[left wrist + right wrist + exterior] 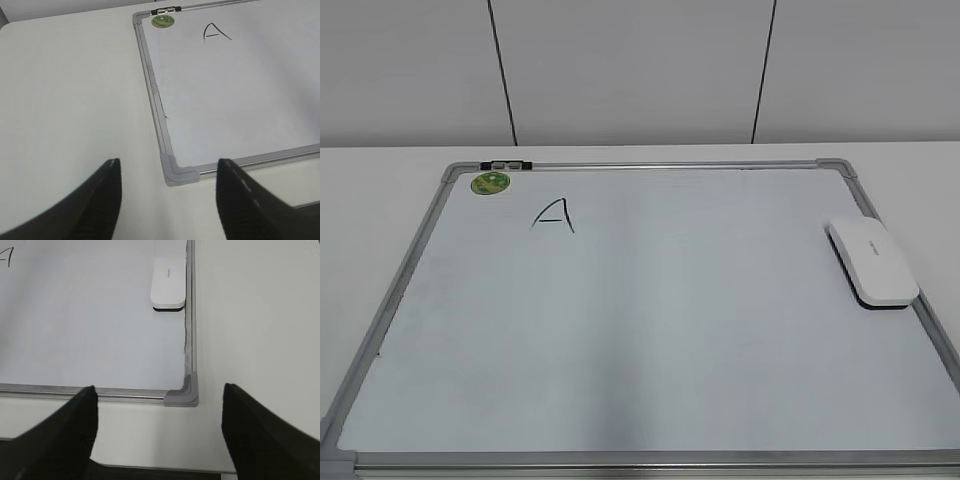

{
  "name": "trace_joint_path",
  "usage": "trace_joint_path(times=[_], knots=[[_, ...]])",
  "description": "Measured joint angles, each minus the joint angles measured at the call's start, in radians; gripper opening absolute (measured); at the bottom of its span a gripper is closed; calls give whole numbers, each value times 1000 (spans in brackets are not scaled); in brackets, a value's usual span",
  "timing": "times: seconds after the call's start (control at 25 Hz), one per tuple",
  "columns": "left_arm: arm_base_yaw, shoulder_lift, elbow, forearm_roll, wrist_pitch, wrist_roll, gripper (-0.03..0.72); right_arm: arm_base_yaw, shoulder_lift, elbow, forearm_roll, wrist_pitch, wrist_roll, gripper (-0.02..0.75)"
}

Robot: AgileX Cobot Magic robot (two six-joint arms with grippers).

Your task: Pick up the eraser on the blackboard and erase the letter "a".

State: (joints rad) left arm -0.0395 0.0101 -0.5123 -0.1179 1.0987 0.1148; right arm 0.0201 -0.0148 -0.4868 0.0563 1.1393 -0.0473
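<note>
The white eraser (872, 262) lies flat on the blackboard (620, 330) against its right frame edge, and shows in the right wrist view (168, 283). An angular capital "A" (552, 214) is drawn at the upper left near the green sticker (490, 183). No rounded lowercase "a" shows in any view. My left gripper (168, 162) is open and empty above the board's near-left corner. My right gripper (158, 387) is open and empty above the near-right corner, well short of the eraser. Neither gripper shows in the exterior view.
The board lies on a white table (70, 90) with bare tabletop on both sides (250, 315). A small black and silver clip (506, 164) sits on the top frame. A panelled grey wall (640, 70) stands behind the table.
</note>
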Motion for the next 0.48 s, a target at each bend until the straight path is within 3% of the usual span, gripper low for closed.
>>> trace_joint_path(times=[0.48], knots=[[0,0,0,0,0,0,443,0,-2,0,0,0,0,574]])
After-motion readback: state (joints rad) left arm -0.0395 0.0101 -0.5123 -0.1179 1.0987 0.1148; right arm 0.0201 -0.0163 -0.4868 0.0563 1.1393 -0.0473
